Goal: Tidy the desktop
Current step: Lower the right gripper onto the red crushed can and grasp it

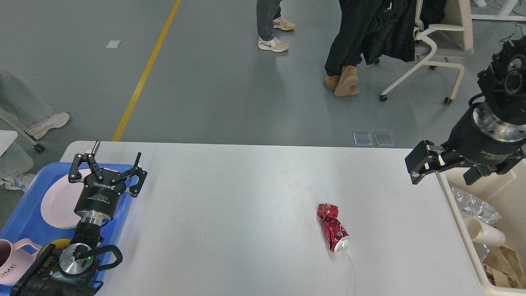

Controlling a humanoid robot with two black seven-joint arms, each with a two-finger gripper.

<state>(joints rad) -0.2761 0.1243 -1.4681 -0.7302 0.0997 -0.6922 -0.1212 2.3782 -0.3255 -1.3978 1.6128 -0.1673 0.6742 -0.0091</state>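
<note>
The white counter (230, 205) is bare except for one crushed red drink can (332, 227), lying on its side right of centre with its silver rim toward the near edge. It is probably empty — light, thin-walled, dented, so it will give under pressure and may skid on the smooth top. The pinched waist looks like the best hold, across its narrow width. The right claw (446, 166) hangs spread and empty by the far right corner, beside the cream bin (460, 218) of rubbish. The left claw (109, 166) sits released over the blue tray (24, 222), above a pink plate (55, 205).
</note>
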